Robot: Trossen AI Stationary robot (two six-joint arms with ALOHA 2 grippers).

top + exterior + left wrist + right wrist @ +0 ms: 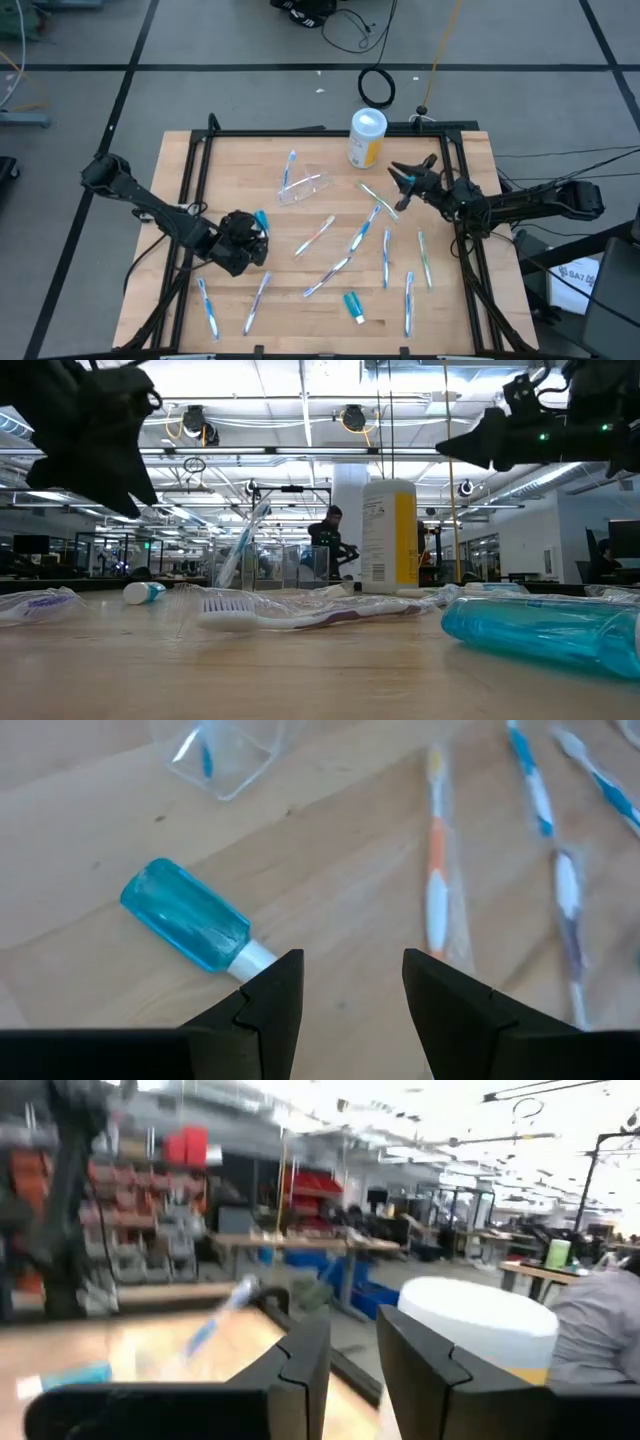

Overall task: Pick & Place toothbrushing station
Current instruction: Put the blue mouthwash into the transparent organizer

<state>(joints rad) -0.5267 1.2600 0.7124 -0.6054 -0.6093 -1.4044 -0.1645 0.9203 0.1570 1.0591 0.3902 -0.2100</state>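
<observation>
Wooden table (230, 170): cup (303, 187) upright, one brush inside; toothbrushes (385, 255), tubes (353, 305) scattered. Both claws, left gripper (256, 238) and right gripper (412, 172), apart, empty.

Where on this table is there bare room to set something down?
Bare wood lies along the far left edge of the table, left of the upright clear cup, and in the near right corner, right of the toothbrushes. The middle is crowded with scattered toothbrushes. The left claw hangs by a teal tube; the right claw near the yellow canister.
</observation>
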